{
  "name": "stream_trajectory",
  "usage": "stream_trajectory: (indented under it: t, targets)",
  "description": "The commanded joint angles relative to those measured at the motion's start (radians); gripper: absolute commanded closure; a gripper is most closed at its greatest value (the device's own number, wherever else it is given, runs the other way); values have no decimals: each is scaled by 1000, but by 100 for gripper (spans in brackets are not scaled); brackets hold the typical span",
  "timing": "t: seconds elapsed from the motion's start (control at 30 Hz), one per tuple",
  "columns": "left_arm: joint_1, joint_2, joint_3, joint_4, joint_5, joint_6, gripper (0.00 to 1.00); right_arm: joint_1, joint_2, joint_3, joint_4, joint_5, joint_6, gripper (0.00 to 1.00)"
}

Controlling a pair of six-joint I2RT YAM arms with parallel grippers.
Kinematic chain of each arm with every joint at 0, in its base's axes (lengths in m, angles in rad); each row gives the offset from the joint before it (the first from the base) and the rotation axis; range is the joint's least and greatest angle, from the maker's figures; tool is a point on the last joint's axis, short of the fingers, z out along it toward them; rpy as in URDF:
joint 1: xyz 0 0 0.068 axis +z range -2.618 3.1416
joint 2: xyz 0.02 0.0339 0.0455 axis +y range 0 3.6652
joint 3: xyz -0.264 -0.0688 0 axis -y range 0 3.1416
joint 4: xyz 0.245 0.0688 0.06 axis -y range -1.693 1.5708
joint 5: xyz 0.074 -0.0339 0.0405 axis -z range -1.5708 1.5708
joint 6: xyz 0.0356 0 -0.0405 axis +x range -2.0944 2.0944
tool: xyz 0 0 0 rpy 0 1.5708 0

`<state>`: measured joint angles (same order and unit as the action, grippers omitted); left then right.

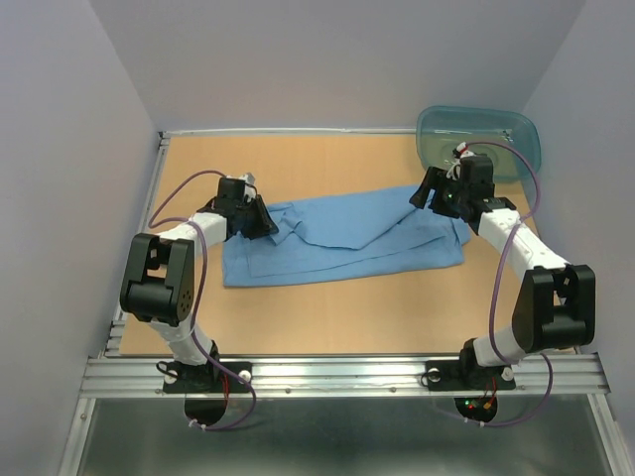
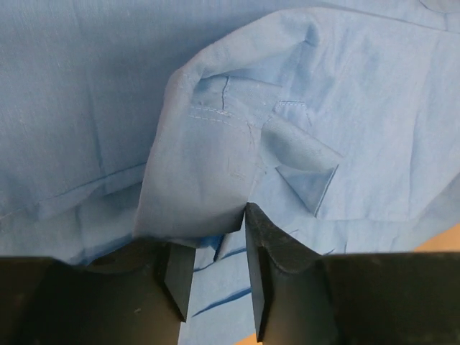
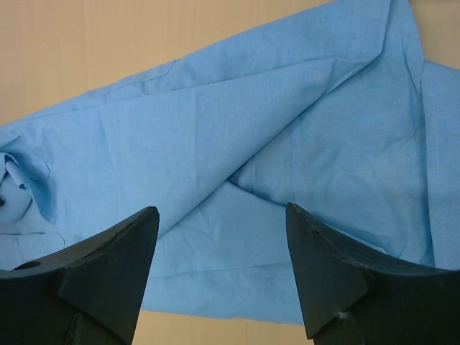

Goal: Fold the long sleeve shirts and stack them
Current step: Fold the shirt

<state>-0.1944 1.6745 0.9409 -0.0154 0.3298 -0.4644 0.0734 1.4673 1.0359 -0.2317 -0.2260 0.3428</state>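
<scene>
One light blue long sleeve shirt (image 1: pixel 347 238) lies spread across the middle of the table, partly folded, with its hem end to the left. My left gripper (image 1: pixel 266 220) is down at that hem end. In the left wrist view its jaws (image 2: pixel 215 237) stand partly apart with shirt cloth (image 2: pixel 323 108) under the gap, and a fold of a sleeve's cuff area drapes over the left finger. My right gripper (image 1: pixel 429 193) hovers over the shirt's right end. It (image 3: pixel 221 215) is open wide, with nothing between its fingers and the shirt (image 3: pixel 215 144) below.
A translucent teal tub (image 1: pixel 478 134) stands at the back right corner, just behind the right arm. Bare wooden table (image 1: pixel 327 317) runs along the front of the shirt. Metal rails edge the table on the left and near sides.
</scene>
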Motion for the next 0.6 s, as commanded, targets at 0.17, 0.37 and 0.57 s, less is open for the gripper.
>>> stream_trajectory:
  t: [0.17,0.37,0.57]
  targets:
    - [0,-76,94,-119,61,27,95,8,-45,-14,22,-7,-16,24]
    - [4,-101,211,-374,115,108,99,9,-56,-20,22,-7,-14,23]
    - [9,-116,236,-500,232,136,99,9,-68,-33,22,0,-16,24]
